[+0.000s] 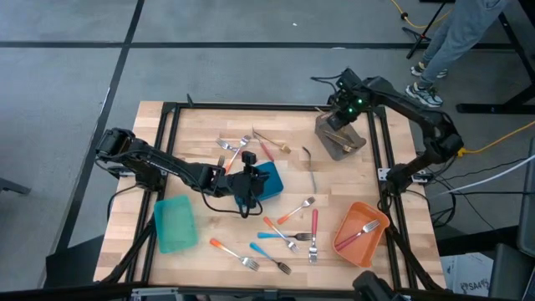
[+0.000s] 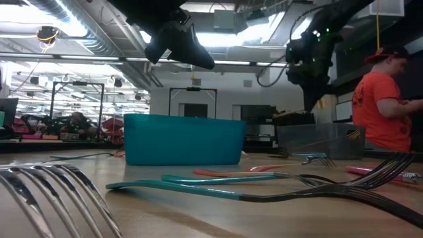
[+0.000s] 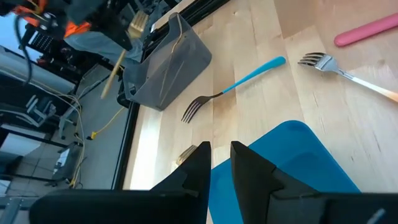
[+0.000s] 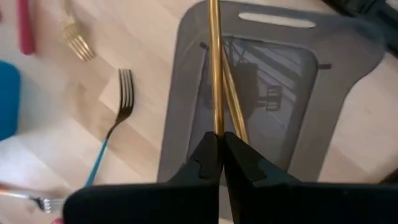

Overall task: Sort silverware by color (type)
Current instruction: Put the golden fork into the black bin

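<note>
My right gripper [image 1: 338,117] is over the grey bin [image 1: 344,140] at the table's far right and is shut on a gold utensil [image 4: 214,74]. A second gold utensil [image 4: 234,102] lies inside that bin. My left gripper [image 1: 247,191] hovers above the blue bin [image 1: 272,180] at mid-table, its fingers [image 3: 202,155] a narrow gap apart and holding nothing. A blue-handled fork [image 3: 233,84] lies flat between the two bins. Several forks with orange, blue and pink handles [image 1: 288,238] lie flat on the near half of the table. More silverware lies near the far edge [image 1: 242,146]. My right gripper pinches the gold utensil's thin shaft [image 4: 215,121] between its two fingers, coming from above. The utensil lies crosswise to the fingers, sticking out on both sides, over the open grey bin. It is lifted clear; seen from the left wrist, it hangs slanted [image 3: 118,62] above the bin.
A teal bin [image 1: 175,224] stands at the near left. An orange bin [image 1: 372,238] at the near right holds a fork [image 1: 359,229]. A black frame [image 1: 167,117] borders the table. A person in an orange shirt [image 2: 380,99] stands beyond the table, and a person's legs [image 1: 456,42] show past the far edge.
</note>
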### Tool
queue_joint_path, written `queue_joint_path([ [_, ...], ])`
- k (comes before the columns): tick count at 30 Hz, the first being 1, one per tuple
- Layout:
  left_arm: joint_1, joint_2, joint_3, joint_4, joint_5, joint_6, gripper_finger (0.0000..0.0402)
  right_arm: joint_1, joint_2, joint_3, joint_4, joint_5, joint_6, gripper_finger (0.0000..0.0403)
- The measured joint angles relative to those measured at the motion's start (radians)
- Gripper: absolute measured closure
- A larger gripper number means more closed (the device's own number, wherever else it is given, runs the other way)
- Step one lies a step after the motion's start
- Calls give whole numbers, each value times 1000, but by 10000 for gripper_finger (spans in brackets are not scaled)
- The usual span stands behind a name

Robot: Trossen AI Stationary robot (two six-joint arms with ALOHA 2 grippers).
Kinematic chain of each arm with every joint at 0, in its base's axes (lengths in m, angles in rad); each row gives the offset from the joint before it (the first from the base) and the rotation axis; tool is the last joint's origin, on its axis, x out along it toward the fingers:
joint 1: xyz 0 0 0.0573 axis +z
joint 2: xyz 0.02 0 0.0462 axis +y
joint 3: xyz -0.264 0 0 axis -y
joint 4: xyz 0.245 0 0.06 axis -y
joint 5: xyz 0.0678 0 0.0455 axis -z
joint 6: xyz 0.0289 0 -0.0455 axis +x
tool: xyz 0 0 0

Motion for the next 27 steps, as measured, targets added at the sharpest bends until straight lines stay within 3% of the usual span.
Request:
queue_joint_path([
  [12,0,0,0,0,0,0,347,-4,0,-237,239,71,1,403],
  [27,0,0,0,0,-3,-1,347,-3,1,-296,252,72,3,394],
])
